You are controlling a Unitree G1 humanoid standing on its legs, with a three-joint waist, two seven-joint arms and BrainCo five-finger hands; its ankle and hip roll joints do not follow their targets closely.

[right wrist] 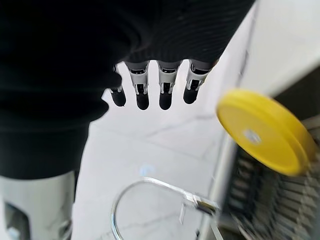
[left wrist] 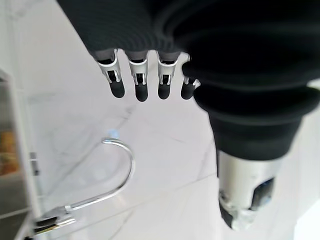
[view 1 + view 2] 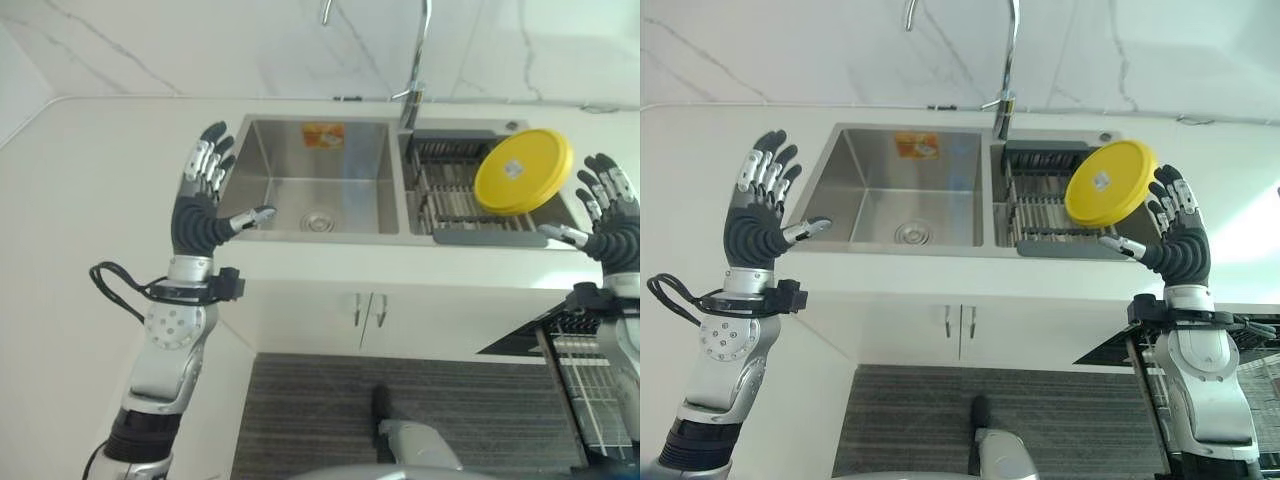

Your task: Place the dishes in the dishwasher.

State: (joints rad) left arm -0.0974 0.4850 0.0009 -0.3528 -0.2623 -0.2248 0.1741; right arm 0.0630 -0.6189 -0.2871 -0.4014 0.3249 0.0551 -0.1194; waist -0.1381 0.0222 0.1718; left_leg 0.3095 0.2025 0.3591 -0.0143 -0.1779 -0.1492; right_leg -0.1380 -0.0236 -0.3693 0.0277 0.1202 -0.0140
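Left hand: my left hand (image 3: 203, 190) is up in front of the sink's left edge, palm raised, fingers (image 2: 141, 82) straight and spread, thumb out to the side, grasping nothing.
Right hand: my right hand (image 3: 1175, 235) is raised at the right end of the sink, fingers (image 1: 166, 85) straight and released, thumb pointing toward the rack; nothing in it.
Yellow dish: the round yellow dish (image 3: 523, 171) stands tilted on edge in the right-hand basin, leaning toward the right end of the drying rack, its flat face turned my way with a small pale label at the middle. It is just beside my right hand; I can't tell whether a fingertip touches its rim.
Drying rack: a dark wire rack (image 3: 452, 190) sits in the right basin, grey lip along its front edge, the dish propped in it.
Sink: a steel double sink (image 3: 310, 178) set into the white surface (image 3: 80, 190), against the back wall side; the left basin holds a round drain and an orange sticker on its rear wall.
Faucet: the curved chrome faucet (image 3: 1008, 60) rises at the back edge between the two basins.
Dishwasher: at the lower right, below the surface's front edge, an open dishwasher rack (image 3: 590, 385) of wire tines shows beside my right forearm.
Cabinet: white doors with two small handles (image 3: 368, 308) under the sink.
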